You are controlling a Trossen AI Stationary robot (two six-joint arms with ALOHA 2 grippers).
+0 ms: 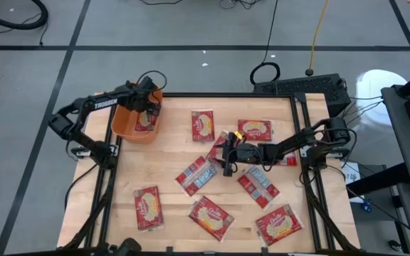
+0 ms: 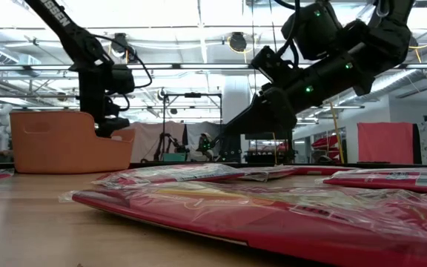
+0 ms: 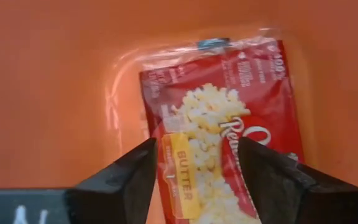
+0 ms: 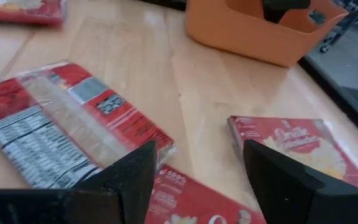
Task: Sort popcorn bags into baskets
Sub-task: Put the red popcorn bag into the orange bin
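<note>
An orange basket [image 1: 123,124] stands at the table's far left corner. My left gripper [image 1: 148,104] hangs over it, open. In the left wrist view its fingers [image 3: 126,180] straddle a red popcorn bag [image 3: 229,118] lying flat on the basket floor [image 3: 55,93]. My right gripper [image 1: 228,160] is open and low over the middle of the table, above a cluster of bags [image 1: 196,174]. Between its fingertips [image 4: 278,174] I see bare wood and the edge of a red bag [image 4: 185,199]. A bag with its silver side up [image 4: 61,130] lies beside it.
Several more popcorn bags are scattered over the wooden table [image 1: 173,153], along the near edge [image 1: 146,207] [image 1: 211,217] [image 1: 279,224] and at the back [image 1: 203,125] [image 1: 254,130]. In the low view, bags [image 2: 258,211] fill the foreground and the basket [image 2: 58,141] stands at the left.
</note>
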